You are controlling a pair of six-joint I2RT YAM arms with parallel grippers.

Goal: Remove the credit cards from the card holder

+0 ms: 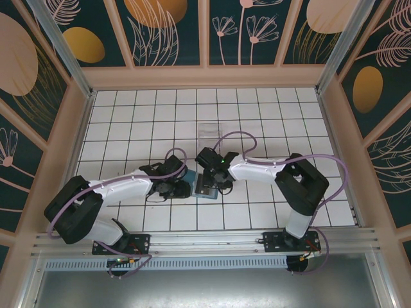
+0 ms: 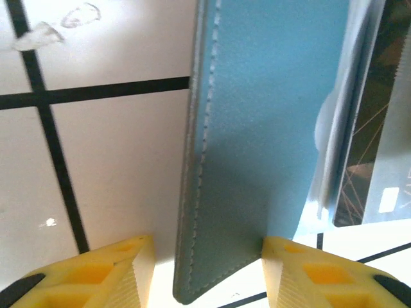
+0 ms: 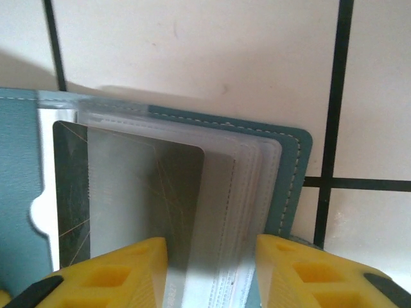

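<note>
Holder sits open on the tiled counter, near-centre, btwn the two arms' tips. Clear tray lies farther back, apart from it.

L gripper meets the holder from the left. In the left wrist view its jaws are parted, one yellow finger each side of the near end of the teal cover. A sliver of white counter shows btwn that finger and the cover's stitched edge, so no clamp is seen. A dark card sits behind clear sleeves at the frame's right edge.

R gripper comes in over the holder from the right. In the right wrist view its jaws stand apart over the stack of clear sleeves, w/ the teal rim showing past them. Can't tell if they pinch anything. One dark card, w/ a grey sheen and thin gold lines, sits inside the top sleeve, its lower edge hidden behind a yellow finger.
</note>
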